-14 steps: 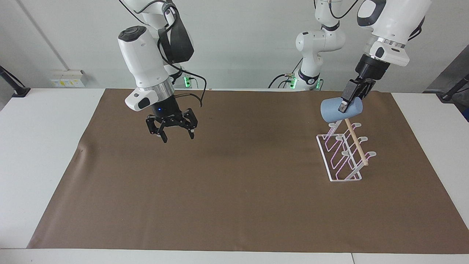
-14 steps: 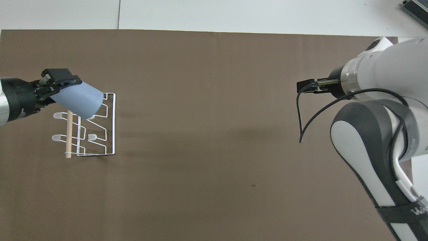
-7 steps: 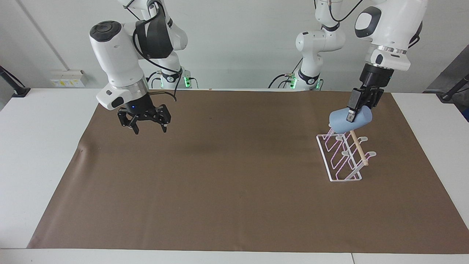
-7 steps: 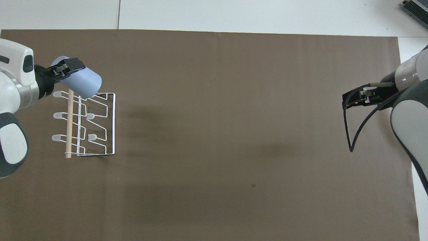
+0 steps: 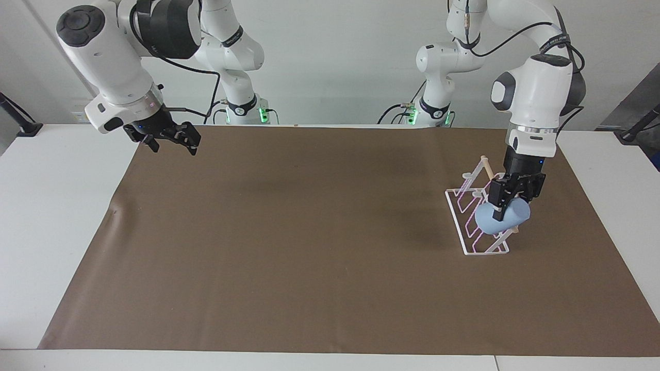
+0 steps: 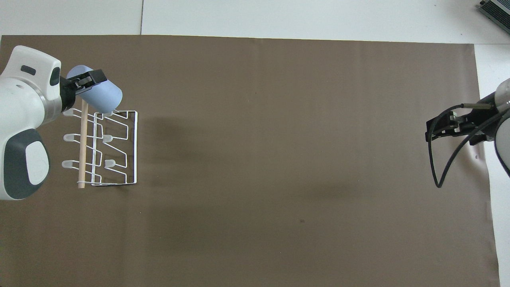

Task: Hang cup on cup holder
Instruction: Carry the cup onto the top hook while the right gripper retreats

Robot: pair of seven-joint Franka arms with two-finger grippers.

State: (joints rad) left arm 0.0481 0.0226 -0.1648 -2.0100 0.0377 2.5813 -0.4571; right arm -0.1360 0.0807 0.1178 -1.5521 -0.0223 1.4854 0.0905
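Seen at the lower right of the facing view: light blue cup (image 5: 501, 220) lowered, over the last second, from above the rack onto the prongs of the white wire cup holder (image 5: 472, 251), at the end farthest from the robots. Left gripper (image 5: 504, 215) still clamped on the cup wall. Judged nearly hung; release not yet made. Farther up, at upper left: right gripper (image 5: 172, 146) drawn back over the edge of the brown mat (image 5: 309, 257), fingers spread, empty.

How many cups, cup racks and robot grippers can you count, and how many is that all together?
Light blue cup: 1, held in the left gripper over the rack
White wire cup holder: 1
Grippers: 2, the left one and the open right gripper
Total: 4
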